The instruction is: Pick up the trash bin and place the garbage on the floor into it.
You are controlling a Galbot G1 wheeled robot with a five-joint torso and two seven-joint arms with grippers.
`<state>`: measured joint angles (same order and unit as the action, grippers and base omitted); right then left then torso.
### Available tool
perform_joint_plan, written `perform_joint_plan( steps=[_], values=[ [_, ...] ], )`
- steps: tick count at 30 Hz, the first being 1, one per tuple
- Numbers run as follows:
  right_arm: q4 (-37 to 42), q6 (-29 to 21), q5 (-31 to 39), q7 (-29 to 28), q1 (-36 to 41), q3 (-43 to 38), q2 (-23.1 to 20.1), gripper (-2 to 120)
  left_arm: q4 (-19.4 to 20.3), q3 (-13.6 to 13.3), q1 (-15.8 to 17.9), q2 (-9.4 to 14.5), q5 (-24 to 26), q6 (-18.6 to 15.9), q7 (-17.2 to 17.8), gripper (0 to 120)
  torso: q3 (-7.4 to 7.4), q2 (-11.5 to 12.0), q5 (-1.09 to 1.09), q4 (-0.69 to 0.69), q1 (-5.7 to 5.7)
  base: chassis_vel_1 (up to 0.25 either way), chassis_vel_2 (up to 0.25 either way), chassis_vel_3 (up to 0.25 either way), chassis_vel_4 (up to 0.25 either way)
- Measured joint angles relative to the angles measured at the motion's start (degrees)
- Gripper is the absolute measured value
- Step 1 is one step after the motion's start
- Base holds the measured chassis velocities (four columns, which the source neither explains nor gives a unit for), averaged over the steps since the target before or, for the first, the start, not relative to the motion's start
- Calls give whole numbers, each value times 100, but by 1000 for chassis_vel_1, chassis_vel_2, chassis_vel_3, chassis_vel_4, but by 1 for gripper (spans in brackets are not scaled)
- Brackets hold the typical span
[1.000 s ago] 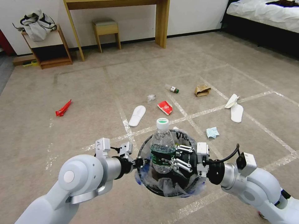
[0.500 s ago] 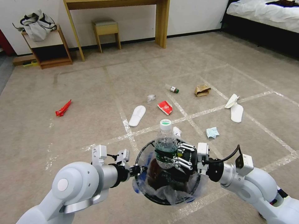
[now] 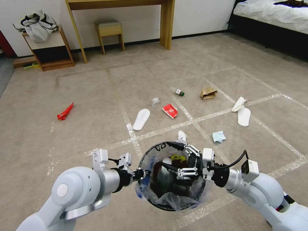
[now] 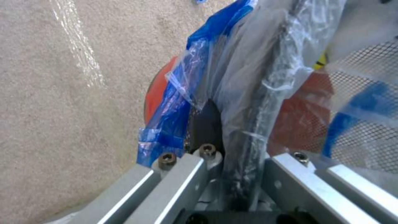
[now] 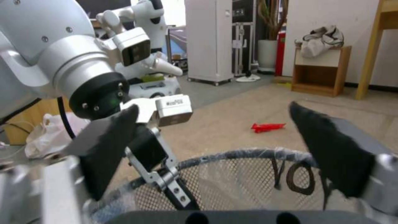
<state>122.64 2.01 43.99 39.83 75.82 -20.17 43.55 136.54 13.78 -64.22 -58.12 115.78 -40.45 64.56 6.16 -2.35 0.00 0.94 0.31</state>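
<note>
Right tool [image 3: 177, 159] spread over trash bin [image 3: 150, 195] — left tool [image 3: 145, 174] clamping rim.

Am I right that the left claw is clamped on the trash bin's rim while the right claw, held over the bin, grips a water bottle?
Not quite: the right claw is open and empty over the trash bin, as the head and right wrist views show. The left claw does clamp the rim.

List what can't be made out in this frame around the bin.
- Trash bin contents, head view: the right gripper and the crumpled liner cover them.
- Bottle label, head view: too small to read.
- Bin base, left wrist view: cut off behind the liner.
- Liner lettering, right wrist view: partly behind a finger.
</note>
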Motion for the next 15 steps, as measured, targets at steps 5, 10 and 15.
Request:
perform_joint_plan(
  steps=[5, 10, 15],
  values=[
    [-11, -50, 5, 16, 35, 23, 9, 100, -31, 3, 3, -34, -13, 10, 0, 0, 0, 0, 0, 0, 0, 0, 0, 0, 0],
    [-11, -78, 22, 19, 34, 43, 15, 100, -55, 8, 18, -46, -22, 12, -21, 0, 0, 0, 0, 0, 0, 0, 0, 0, 0],
    [47, -97, 135, 26, 17, -8, -2, 100, -70, 67, 10, -53, -19, 8, -74, 0, 0, 0, 0, 0, 0, 0, 0, 0, 0]
  ],
)
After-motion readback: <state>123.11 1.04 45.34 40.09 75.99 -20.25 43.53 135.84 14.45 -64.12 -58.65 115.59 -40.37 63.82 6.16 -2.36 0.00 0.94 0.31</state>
